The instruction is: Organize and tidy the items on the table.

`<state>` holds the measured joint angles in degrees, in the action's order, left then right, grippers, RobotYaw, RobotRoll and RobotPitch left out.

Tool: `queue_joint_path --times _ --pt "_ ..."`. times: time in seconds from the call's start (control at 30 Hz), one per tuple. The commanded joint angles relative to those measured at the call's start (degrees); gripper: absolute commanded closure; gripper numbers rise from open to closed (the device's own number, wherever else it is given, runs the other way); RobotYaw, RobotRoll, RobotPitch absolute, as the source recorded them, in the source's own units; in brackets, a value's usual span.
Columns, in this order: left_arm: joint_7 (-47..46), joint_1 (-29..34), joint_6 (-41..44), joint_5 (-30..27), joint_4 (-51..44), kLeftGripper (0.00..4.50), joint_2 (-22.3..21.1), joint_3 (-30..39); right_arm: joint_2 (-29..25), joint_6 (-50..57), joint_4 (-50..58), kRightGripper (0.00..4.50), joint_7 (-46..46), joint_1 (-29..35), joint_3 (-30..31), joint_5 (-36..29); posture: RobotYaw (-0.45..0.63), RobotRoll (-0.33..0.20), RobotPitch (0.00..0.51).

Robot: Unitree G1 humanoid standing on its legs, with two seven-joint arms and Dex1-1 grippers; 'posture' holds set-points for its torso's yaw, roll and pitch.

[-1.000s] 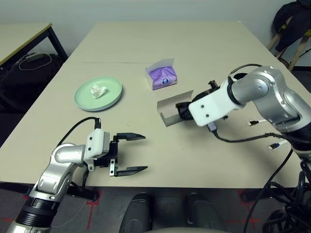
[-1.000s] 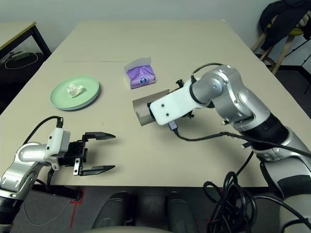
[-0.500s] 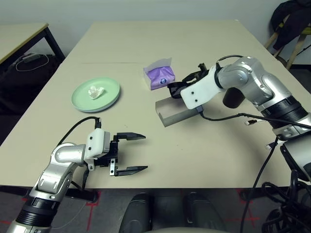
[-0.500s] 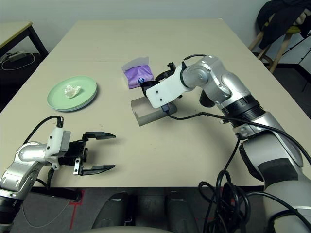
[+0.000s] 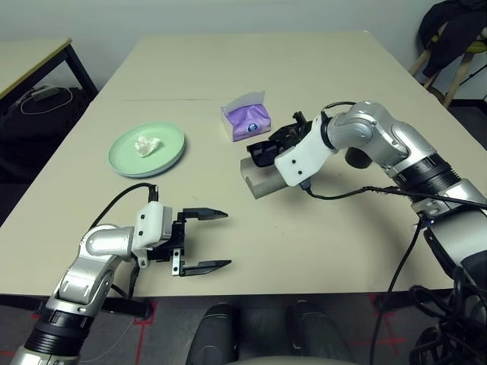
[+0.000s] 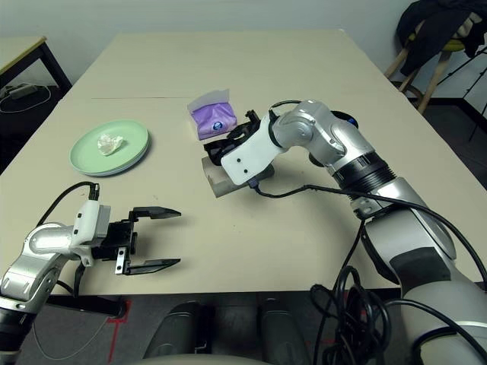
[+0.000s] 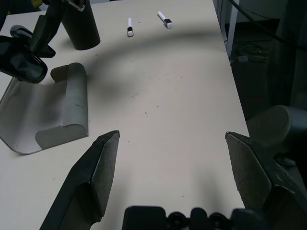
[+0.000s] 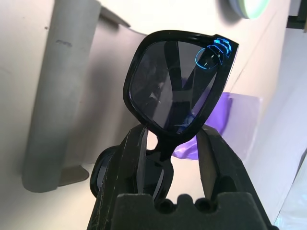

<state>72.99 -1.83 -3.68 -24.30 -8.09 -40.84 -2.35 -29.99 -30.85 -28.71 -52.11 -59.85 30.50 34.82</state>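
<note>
Right hand [image 8: 168,143]: two black fingers clenched on the bridge of the black sunglasses [image 8: 177,91], glossy frame, dark lenses, held just above the grey glasses case [image 5: 262,179].

Grey glasses case: matte, open, rounded trough with a flat flap, lying on the plain beige matte tabletop [image 5: 319,251] directly under that hand.

Purple tissue pack [image 5: 247,118]: soft wrapper, just beyond the right hand.

Mint green plate [image 5: 147,149]: round, smooth, carrying a crumpled white tissue [image 5: 145,144], well apart from both hands.

Left hand [image 5: 204,240]: black tapered fingers spread wide, released, holding nothing, low over the near tabletop edge.
</note>
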Motion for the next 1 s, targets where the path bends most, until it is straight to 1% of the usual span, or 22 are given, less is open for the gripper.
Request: queue_joint_path --times 0.03,0.6,1.0 --pt "-0.03 0.55 -0.35 1.12 -0.89 0.00 -0.40 -0.66 0.69 -0.95 -1.64 2.76 1.50 -0.54 1.02 1.12 0.08 0.000 0.059" --pt "-0.77 1.80 0.22 0.97 -2.37 0.00 -0.47 -0.74 3.92 -3.08 -8.35 2.76 6.44 -2.37 3.60 5.38 0.09 0.000 0.076" --pt "-1.39 3.44 0.54 0.73 -3.80 0.00 -0.86 -0.41 4.66 -3.90 -10.13 2.76 7.21 -2.24 4.13 6.30 0.10 0.000 0.087"
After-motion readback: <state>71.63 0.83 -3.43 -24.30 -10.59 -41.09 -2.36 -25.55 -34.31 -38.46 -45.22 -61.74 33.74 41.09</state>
